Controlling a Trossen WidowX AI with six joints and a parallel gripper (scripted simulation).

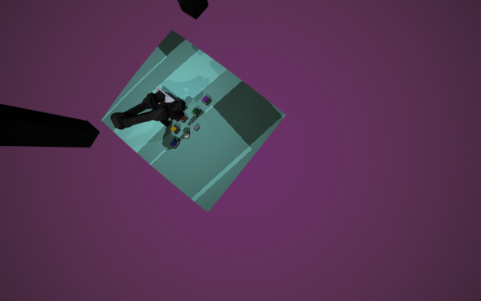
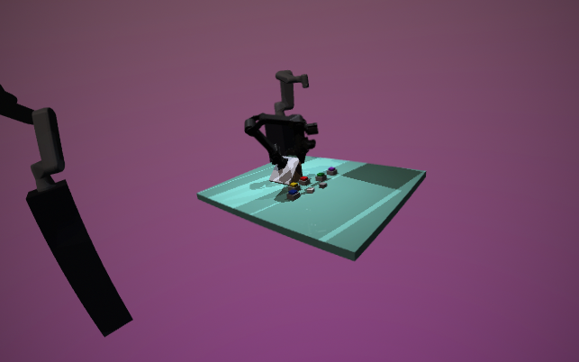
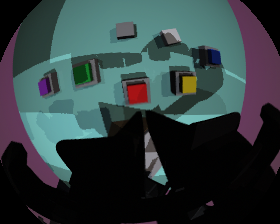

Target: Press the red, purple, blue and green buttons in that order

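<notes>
My gripper is shut with nothing between its fingers. It is above the table, its tips just short of the red button in the wrist view. The red button stands up from its grey base, partly hidden by the arm in the top view. The green button and the purple button lie left of it in the wrist view. The blue button is at the far right there.
A yellow button is beside the red one. A grey block and a pale block lie beyond the buttons from the gripper. A white and brown slanted piece stands near the arm.
</notes>
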